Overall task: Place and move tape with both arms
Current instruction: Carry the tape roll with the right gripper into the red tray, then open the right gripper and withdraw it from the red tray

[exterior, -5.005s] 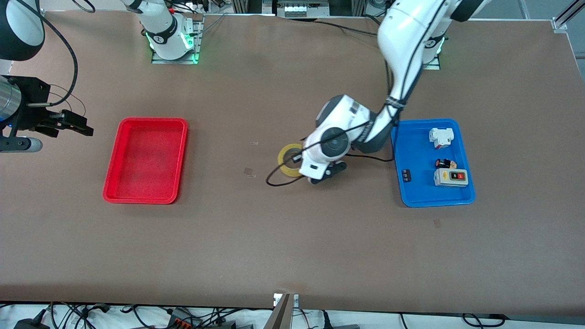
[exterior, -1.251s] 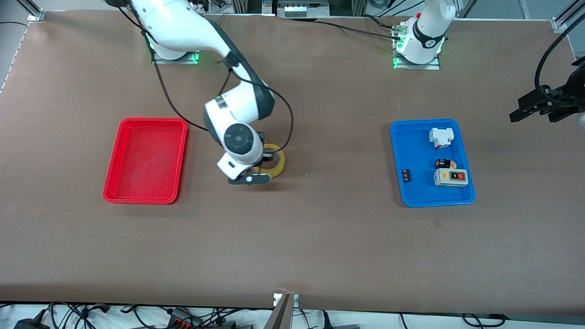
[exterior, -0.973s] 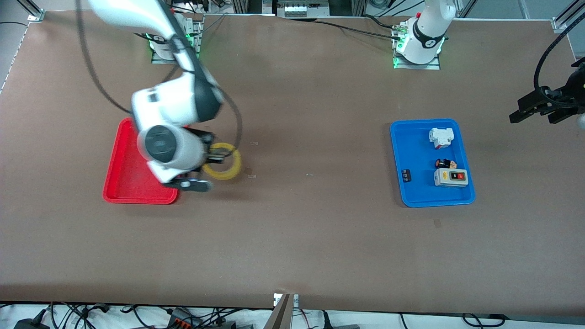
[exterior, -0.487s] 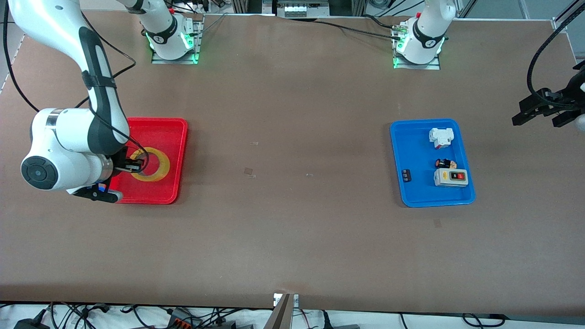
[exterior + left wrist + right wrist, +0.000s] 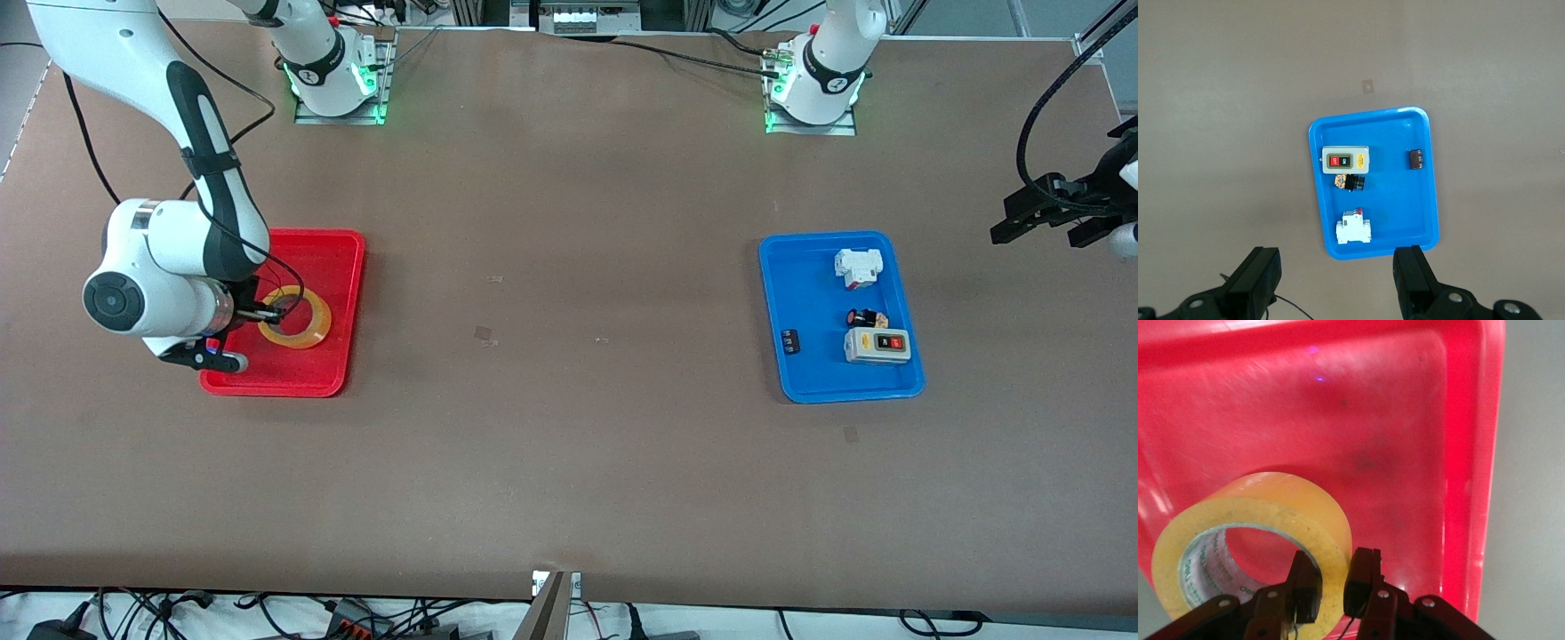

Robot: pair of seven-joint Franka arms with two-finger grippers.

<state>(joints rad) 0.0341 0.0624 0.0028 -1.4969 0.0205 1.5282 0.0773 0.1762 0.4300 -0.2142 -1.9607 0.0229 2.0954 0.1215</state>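
Amber tape (image 5: 295, 320) hangs low over the red tray (image 5: 338, 253), its wall pinched in our right gripper (image 5: 263, 313); our left gripper (image 5: 1042, 218), spread and empty, waits over the table's end.

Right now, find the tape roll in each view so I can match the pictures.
Front view: the tape is over the red tray, pinched by the right gripper.
Left wrist view: not in it; only the blue tray shows.
Right wrist view: the tape is between the right gripper's fingers.
Shared landmark: the red tray.
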